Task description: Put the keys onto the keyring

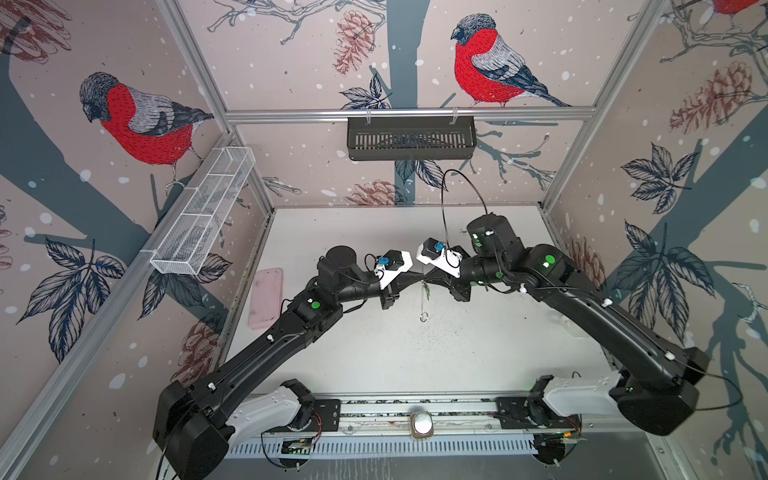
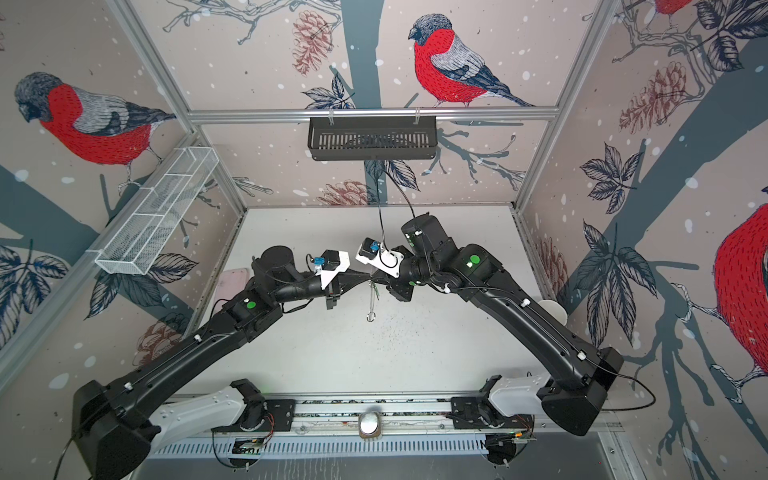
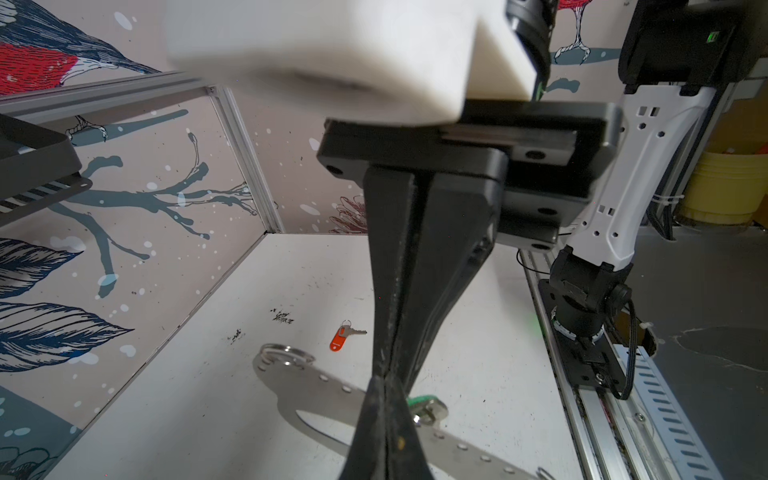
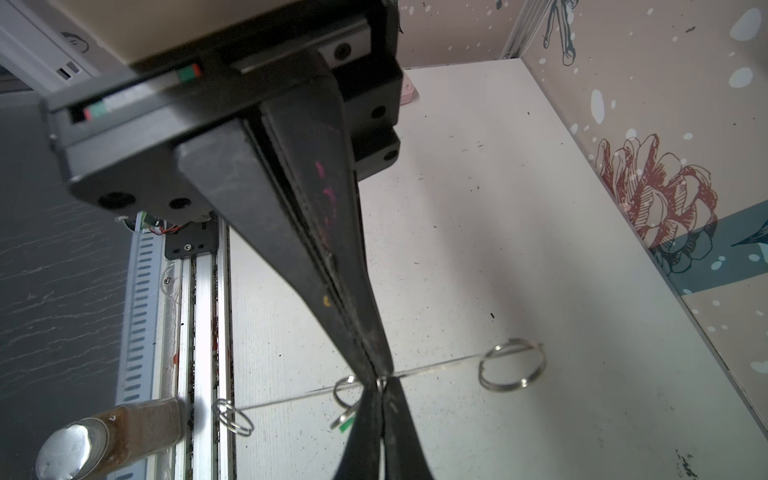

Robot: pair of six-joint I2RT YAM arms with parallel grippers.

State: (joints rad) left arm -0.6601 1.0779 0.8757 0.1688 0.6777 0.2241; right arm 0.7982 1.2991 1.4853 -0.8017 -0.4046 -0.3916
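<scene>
front rail (image 1: 374, 413): nearest the top camera; both arm bases sit on it, and the arms reach inward to meet over the middle of the table (image 1: 395, 357)
left gripper (image 3: 386, 371): jaws together, tips nose to nose with the right gripper (image 4: 379, 371); cannot tell whether any metal sits between them
right gripper: jaws together, pinched at the holed edge of the keyring (image 3: 305, 388); judged to be the one carrying it
the keyring, place: up in the air at the point where the two sets of tips meet, clear of the table, loose rings at both ends
the keyring, long axis: in both top views a thin line running from the tips toward the front rail, so crossways to the line of the two arms; flat face to the left wrist camera, edge-on to the right wrist camera
green-tag key (image 3: 428, 409): just beside the tips, against the holed edge; looks hung there on a small ring, not certain
red-orange-tag key (image 3: 338, 340): flat on the table, well apart from the keyring and beyond it from the left wrist camera, on the right arm's side; hidden in the top views
coming move (judgement): this key lies below and rightward of both grippers; right arm nearer, but it seems to bear the keyring, so the left may have to take over the hold
pink case (image 1: 266, 297): far left edge of the table, apart from everything
</scene>
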